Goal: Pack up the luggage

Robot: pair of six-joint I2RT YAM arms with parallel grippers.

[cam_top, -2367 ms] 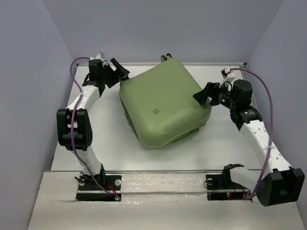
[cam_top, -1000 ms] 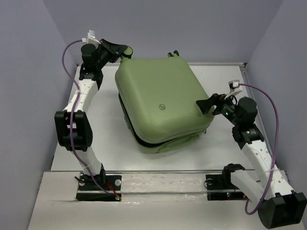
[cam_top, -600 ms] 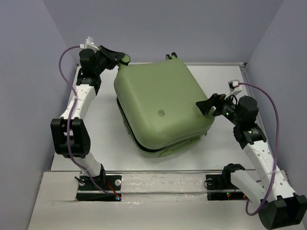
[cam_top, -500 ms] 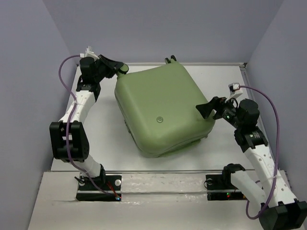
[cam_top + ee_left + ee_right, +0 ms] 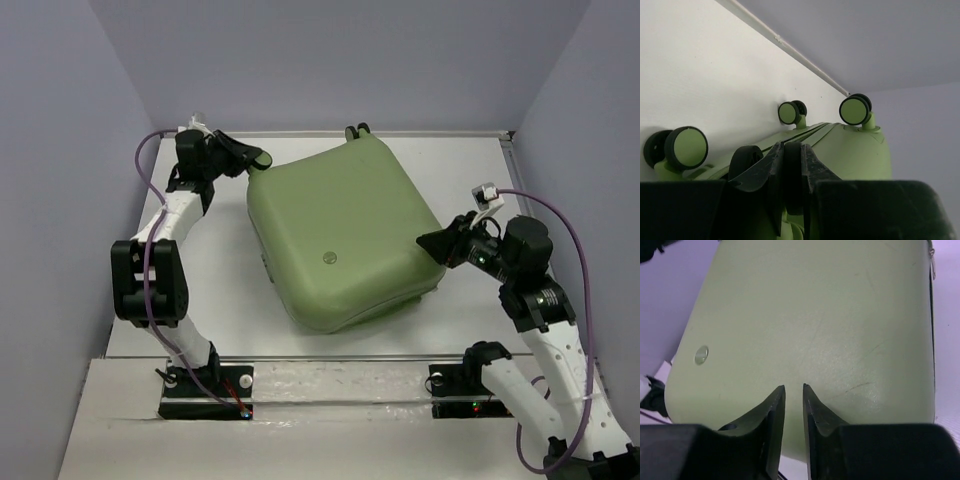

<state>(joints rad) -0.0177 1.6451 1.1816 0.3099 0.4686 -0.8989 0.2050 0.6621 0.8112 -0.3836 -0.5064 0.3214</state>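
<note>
Near edge of counter white, with a metal rail. Right gripper is raised at the right side of the luggage, tips pointing at the shell edge. In the wrist view its fingers are nearly closed, with a thin gap and nothing between them. The luggage lies flat mid-counter, lid down, olive shell facing up, turned at an angle. The small round logo is toward its near side. Left gripper is at the far-left corner of the luggage, at the wheel end. It's narrow too, with something dark in the gap, and I can't tell if it's actually gripped. Three green-faced wheels show in the left wrist view. Two more wheels poke out at the far edge, near the back wall.
</note>
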